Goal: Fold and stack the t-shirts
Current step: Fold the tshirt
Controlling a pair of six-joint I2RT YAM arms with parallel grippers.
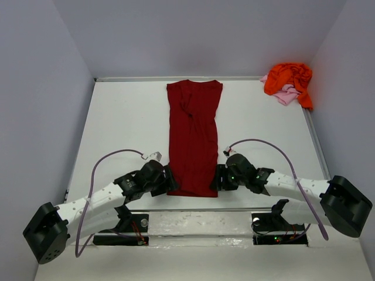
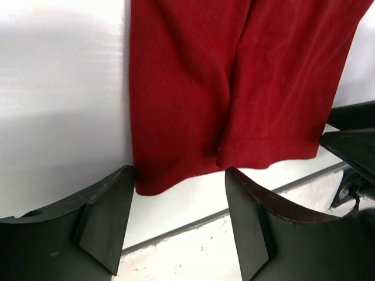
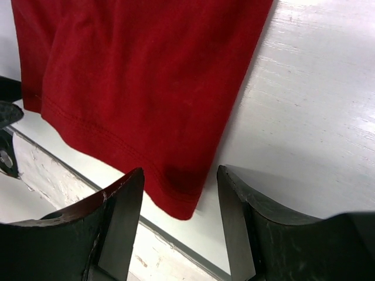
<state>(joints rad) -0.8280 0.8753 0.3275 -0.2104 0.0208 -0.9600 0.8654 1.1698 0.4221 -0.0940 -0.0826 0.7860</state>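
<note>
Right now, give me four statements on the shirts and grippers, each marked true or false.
1. The red shirt lies as a long narrow strip. True.
2. The orange shirt lies flat beside it. False: it is bunched with the pink shirt in the far right corner.
3. The left gripper is shut on the red shirt. False: its jaws stand open around the near left corner.
4. The right gripper is open at the near right corner. True.
</note>
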